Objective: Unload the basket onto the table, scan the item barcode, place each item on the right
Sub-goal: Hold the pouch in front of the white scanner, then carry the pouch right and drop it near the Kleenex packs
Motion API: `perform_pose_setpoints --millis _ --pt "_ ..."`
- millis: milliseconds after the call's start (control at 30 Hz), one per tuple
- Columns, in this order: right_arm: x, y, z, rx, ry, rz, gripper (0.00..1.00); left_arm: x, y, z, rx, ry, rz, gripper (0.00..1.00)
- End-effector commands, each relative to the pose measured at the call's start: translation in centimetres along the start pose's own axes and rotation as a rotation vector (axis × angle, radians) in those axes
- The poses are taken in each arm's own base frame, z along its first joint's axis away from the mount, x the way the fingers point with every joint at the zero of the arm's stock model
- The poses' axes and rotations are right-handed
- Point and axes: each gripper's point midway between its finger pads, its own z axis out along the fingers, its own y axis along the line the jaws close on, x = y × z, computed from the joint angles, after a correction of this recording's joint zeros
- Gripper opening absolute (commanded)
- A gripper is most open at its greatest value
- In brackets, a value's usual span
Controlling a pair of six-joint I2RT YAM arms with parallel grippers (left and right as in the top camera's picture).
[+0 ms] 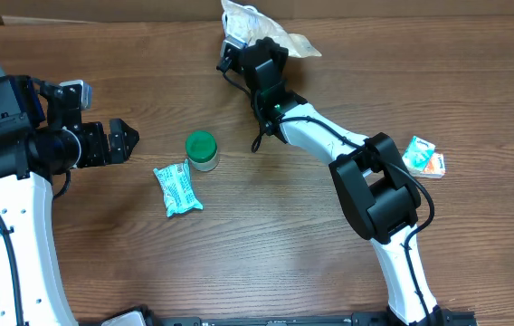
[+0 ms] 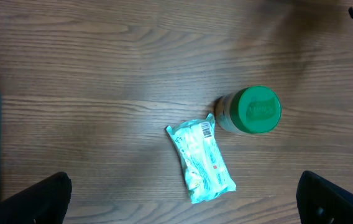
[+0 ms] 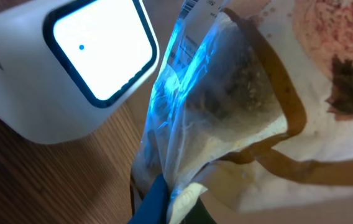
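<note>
Clear crinkled plastic bag with tan and white print: at the far edge of the brown wood-grain table, pinched in the right gripper, jaws closed on its film. Overhead: bag rumpled, long axis running from the far left toward the near right, across the gripper's tip.

Right wrist only: bag sits beside a white rounded plastic scanner with a glowing window. Blue light washes the glossy film. Barcode strip at the top edge, next to the window, partly cut off. Gripper fingers bite the bottom fold.

Left gripper spread wide, holding nothing, over bare wood.

Left wrist only: barcode on the soft mint-green foil packet, at the end nearest the round green-lidded jar just beside it.

Overhead alone: small teal-and-orange packet, well apart at right.
</note>
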Motion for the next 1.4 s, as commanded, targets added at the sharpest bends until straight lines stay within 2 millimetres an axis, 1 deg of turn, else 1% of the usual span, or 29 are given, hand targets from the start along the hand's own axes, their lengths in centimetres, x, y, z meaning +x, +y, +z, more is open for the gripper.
perform_pose_setpoints --millis 0,67,167,333,367,433,500,600,633,667,700,733,767,833,933,1000,1033,1267,1367 --pt "-0.5 -1.5 -1.1 0.028 0.02 0.015 0.04 -0.2 -0.2 -0.2 0.002 -0.007 0.02 1.0" --pt "-1.2 -2.3 -2.0 0.02 0.005 0.076 0.04 -0.2 -0.2 -0.2 0.002 -0.008 0.02 1.0" --pt "-1.7 -4.4 -3.9 -0.007 -0.011 0.181 0.04 -0.2 -0.2 -0.2 0.002 -0.007 0.02 1.0" --pt "-1.8 -7.9 -8.2 -0.101 -0.038 0.357 0.04 -0.2 -0.2 -0.2 0.002 -0.007 0.02 1.0" --pt "-1.8 -8.5 -9.4 -0.141 -0.045 0.44 0.04 -0.2 -0.2 -0.2 0.002 -0.007 0.02 1.0" --pt "-1.7 -8.8 -11.5 -0.256 -0.061 0.576 0.04 -0.2 -0.2 -0.2 0.002 -0.007 0.02 0.99" --pt "-1.8 -8.1 -14.0 -0.441 -0.086 0.703 0.04 -0.2 -0.2 -0.2 0.002 -0.007 0.02 1.0" --pt "-2.1 -6.4 -18.5 -0.805 -0.129 0.848 0.04 -0.2 -0.2 -0.2 0.002 -0.008 0.02 1.0" --pt "-1.8 -5.8 -20.0 -0.923 -0.132 0.875 0.04 -0.2 -0.2 -0.2 0.002 -0.007 0.021 1.0" --pt "-1.3 -5.2 -21.1 -1.012 -0.114 0.899 0.04 -0.2 -0.2 -0.2 0.002 -0.008 0.021 1.0" --pt "-0.3 -4.6 -21.8 -1.079 -0.07 0.921 0.04 -0.2 -0.2 -0.2 0.002 -0.008 0.021 1.0" --pt "0.6 -4.1 -22.1 -1.11 -0.031 0.929 0.04 -0.2 -0.2 -0.2 0.002 -0.007 0.021 1.0" --pt "2.0 -3.6 -22.2 -1.133 0.031 0.939 0.04 -0.2 -0.2 -0.2 0.002 -0.008 0.021 1.0" --pt "4.8 -2.6 -22.5 -1.165 0.154 0.963 0.04 -0.2 -0.2 -0.2 0.002 -0.007 0.021 1.0" --pt "8.5 -1.7 -22.6 -1.176 0.304 0.991 0.04 -0.2 -0.2 -0.2 0.002 -0.007 0.02 1.0" --pt "10.9 -1.3 -22.2 -1.157 0.385 1.01 0.04 -0.2 -0.2 -0.2 0.002 -0.008 0.021 1.0" --pt "12.4 -1.1 -21.8 -1.134 0.441 1.035 0.04 -0.2 -0.2 -0.2 0.002 -0.007 0.02 1.0" --pt "21.3 0.7 -18.9 -0.909 0.779 1.3 0.04 -0.2 -0.2 -0.2 0.002 -0.008 0.021 1.0" --pt "23.9 1.8 -18.5 -0.849 0.858 1.357 0.04 -0.2 -0.2 -0.2 0.002 -0.008 0.02 1.0"
